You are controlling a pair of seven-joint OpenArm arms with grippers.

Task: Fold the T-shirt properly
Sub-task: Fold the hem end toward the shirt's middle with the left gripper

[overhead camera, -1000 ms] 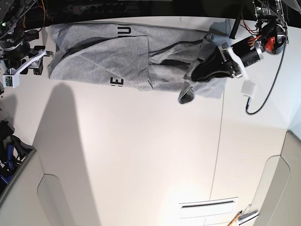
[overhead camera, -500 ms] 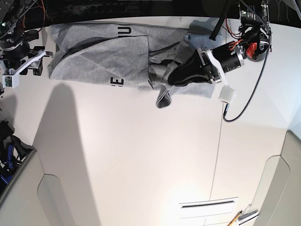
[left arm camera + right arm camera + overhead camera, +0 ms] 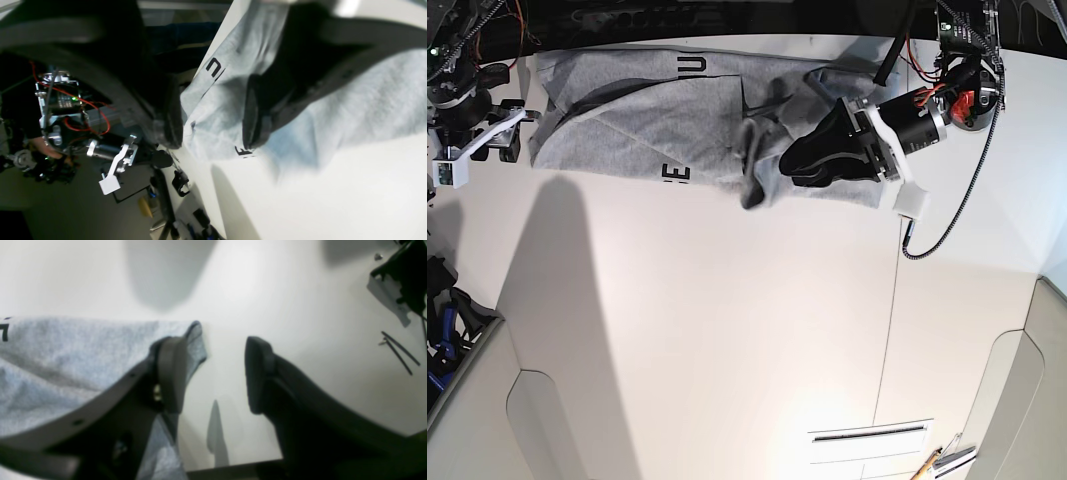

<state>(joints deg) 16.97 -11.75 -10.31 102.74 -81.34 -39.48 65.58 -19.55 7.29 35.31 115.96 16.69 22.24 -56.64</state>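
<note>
The heather-grey T-shirt (image 3: 647, 120) lies crumpled along the far edge of the white table (image 3: 727, 330), with black letters (image 3: 676, 175) showing at a fold. A bunched flap (image 3: 752, 175) stands up near its middle. My left gripper (image 3: 792, 168) lies over the shirt's right part, just right of that flap. In the left wrist view (image 3: 211, 123) its jaws are apart, with grey cloth (image 3: 217, 100) behind them. My right gripper (image 3: 509, 138) hovers at the shirt's left edge. It is open and empty (image 3: 213, 373), with one finger (image 3: 170, 373) over the shirt's corner (image 3: 66, 350).
Grey bins sit at the front left (image 3: 467, 400) and front right (image 3: 1017, 400). A table seam (image 3: 889, 320) runs front to back. A white slot plate (image 3: 867, 437) and pencils (image 3: 937, 460) lie near the front edge. A black cable (image 3: 952, 215) loops right of the left arm.
My left gripper has moved left across the shirt, dragging the right-hand cloth edge with it into a bunch near the middle. The right arm has not moved.
</note>
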